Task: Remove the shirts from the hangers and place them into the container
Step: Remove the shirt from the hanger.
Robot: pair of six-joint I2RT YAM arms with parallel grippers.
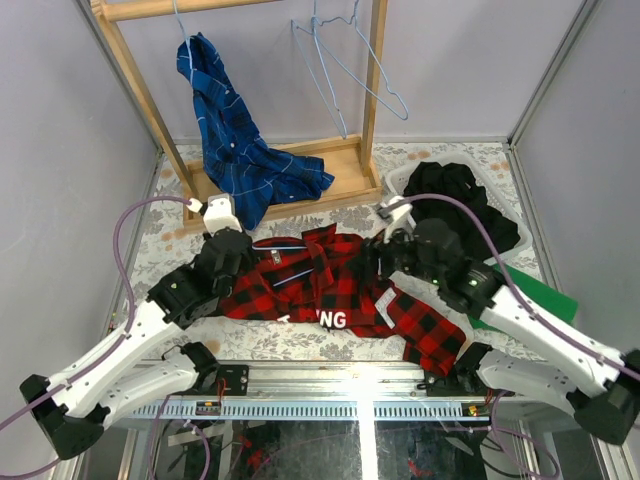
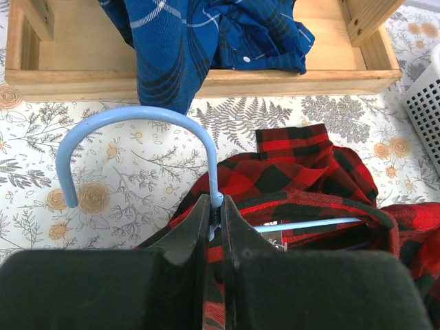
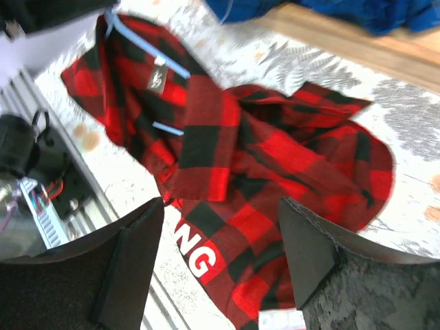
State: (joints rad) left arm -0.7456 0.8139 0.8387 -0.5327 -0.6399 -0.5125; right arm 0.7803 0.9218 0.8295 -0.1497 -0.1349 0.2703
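Red-and-black plaid shirt (image 1: 320,285) stripping: clamps hanger (image 2: 137,130) at collar with left gripper (image 2: 214,213), hangs right gripper (image 3: 220,206) agape above; calls for seizing fabric.

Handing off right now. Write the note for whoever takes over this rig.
Left gripper: shut on the hanger neck; the hanger sits inside the red plaid shirt on the table.
Right gripper: open above that shirt, holding nothing.
Done: black shirts lie in the basket.
Left: free the red shirt, basket it; then the blue plaid shirt hanging on the rack.
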